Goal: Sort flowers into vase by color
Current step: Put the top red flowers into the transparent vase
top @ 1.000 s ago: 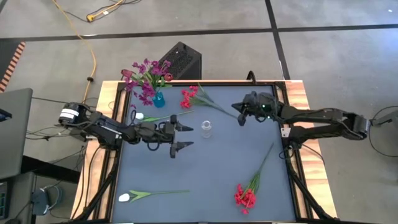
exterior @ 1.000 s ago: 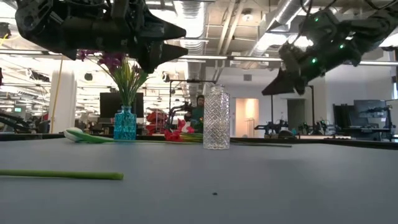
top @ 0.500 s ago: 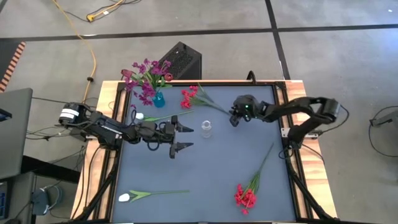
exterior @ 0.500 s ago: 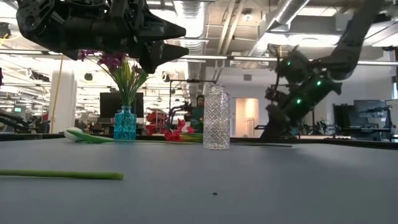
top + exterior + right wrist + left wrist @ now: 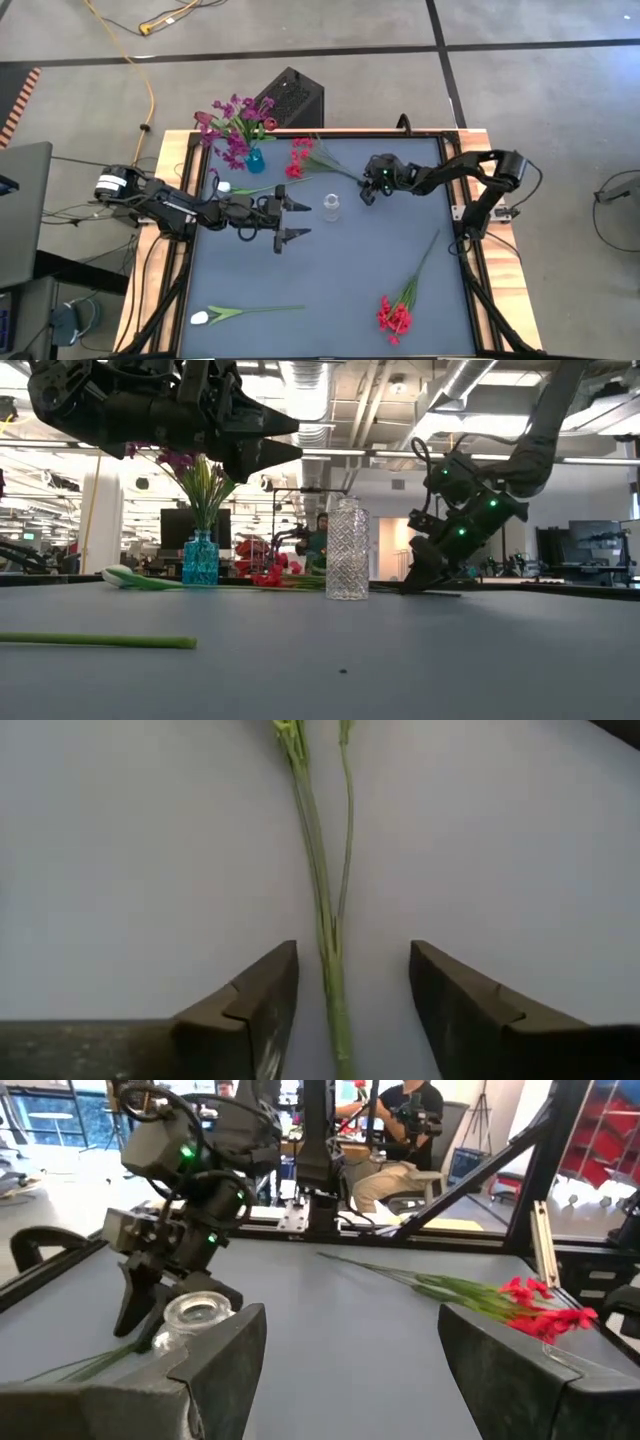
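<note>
The right gripper (image 5: 366, 193) has swung left and dropped to the mat since a second ago; its fingers, now spread, straddle the green stem of the far red flower (image 5: 300, 158). The left gripper (image 5: 300, 220) stays parted and empty, left of the clear vase (image 5: 331, 208).

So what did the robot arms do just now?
The right pincer came down toward the table, moving left, and opened around the stem of the red flower lying there; the stem sits between its fingers, ungripped. The left pincer, clear vase and other flowers stayed put.
</note>
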Tool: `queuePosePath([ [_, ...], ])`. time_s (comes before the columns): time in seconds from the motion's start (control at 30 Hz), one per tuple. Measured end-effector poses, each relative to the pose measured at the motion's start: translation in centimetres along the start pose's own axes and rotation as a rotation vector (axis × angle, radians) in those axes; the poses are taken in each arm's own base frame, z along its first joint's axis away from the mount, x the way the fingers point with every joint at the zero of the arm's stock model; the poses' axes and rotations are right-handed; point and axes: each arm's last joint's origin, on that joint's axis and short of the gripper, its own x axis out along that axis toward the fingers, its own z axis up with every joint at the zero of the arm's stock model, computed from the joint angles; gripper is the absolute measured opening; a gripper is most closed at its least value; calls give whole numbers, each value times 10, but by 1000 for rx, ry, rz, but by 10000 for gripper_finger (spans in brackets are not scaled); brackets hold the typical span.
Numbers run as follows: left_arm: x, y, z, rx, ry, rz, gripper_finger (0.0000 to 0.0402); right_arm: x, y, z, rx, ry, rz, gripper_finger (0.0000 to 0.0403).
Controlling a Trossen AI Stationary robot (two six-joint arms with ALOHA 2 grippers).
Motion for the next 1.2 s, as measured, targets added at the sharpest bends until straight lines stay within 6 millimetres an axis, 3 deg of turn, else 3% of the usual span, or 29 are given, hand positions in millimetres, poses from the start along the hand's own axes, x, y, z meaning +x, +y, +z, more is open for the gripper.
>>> queuePosePath([
  [0.1, 0, 0, -1, -3, 12, 0, 284, 0, 3, -3, -11, 37, -1, 166],
  [0.3, 0, 0, -1, 1, 12, 0, 284, -1, 7, -7, 14, 79, 12, 29],
  [0.43, 0, 0, -1, 1, 13, 0, 284, -9, 4, -3, 63, 69, -14, 29],
  [0.6, 0, 0, -2, 0, 23, 1, 284, -37, -1, 4, 50, 27, -30, 29],
  [0.8, 0, 4, -2, -2, 22, 17, 284, -82, -4, 14, 75, -252, -44, 29],
  [0.93, 0, 11, 0, -28, 3, 48, 284, -109, -2, 17, 110, -528, 31, 29],
  [1.2, 0, 24, 14, -80, -136, 139, 284, -133, 30, 21, 60, -864, 332, 29],
])
